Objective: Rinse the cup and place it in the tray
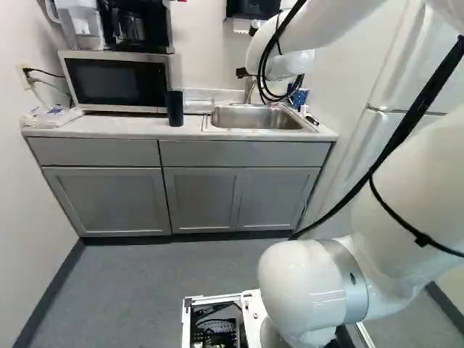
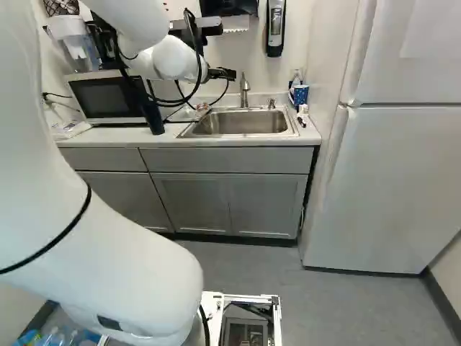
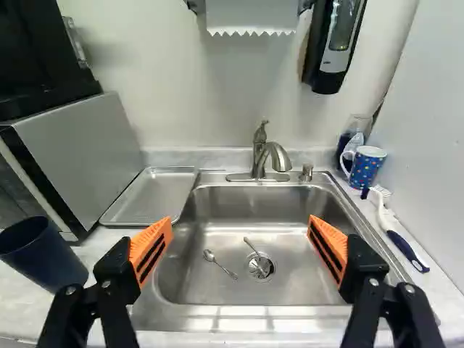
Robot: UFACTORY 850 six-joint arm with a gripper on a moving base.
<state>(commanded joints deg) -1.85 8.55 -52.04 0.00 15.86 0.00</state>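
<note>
One gripper: released, its two fingers spread wide apart, pointing toward the sink
Dark cup: upright on the table, near the microwave
Tray: lying flat on the table between microwave and sink
Sink: steel basin with two spoons inside, one beside the drain, the other reaching to it
Faucet: at the sink's wall side
Dotted mug: upright past the sink's far corner from the tray
Brush: lying alongside the sink, its head near the mug
</note>
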